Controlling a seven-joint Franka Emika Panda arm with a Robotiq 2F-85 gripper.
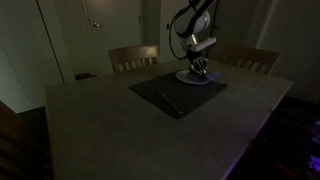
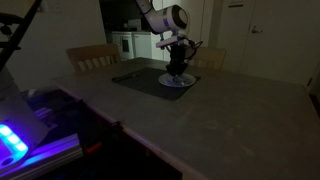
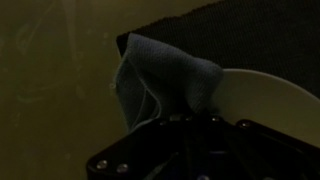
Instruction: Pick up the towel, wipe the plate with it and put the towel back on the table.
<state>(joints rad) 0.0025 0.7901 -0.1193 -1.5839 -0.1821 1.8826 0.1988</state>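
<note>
The room is dim. A pale plate [image 1: 196,78] sits at the far end of a dark placemat [image 1: 175,92] on the table; it also shows in the other exterior view [image 2: 180,81]. My gripper [image 1: 199,68] is down over the plate in both exterior views [image 2: 178,70]. In the wrist view a blue-grey towel [image 3: 160,75] hangs bunched from my shut gripper [image 3: 185,118], draped over the edge of the white plate [image 3: 265,100]. The fingertips are hidden in shadow.
The wooden table [image 1: 120,130] has chairs at its far side [image 1: 133,57] [image 1: 248,60]. A lit blue device [image 2: 12,140] stands near the table's edge. Doors and cabinets are behind.
</note>
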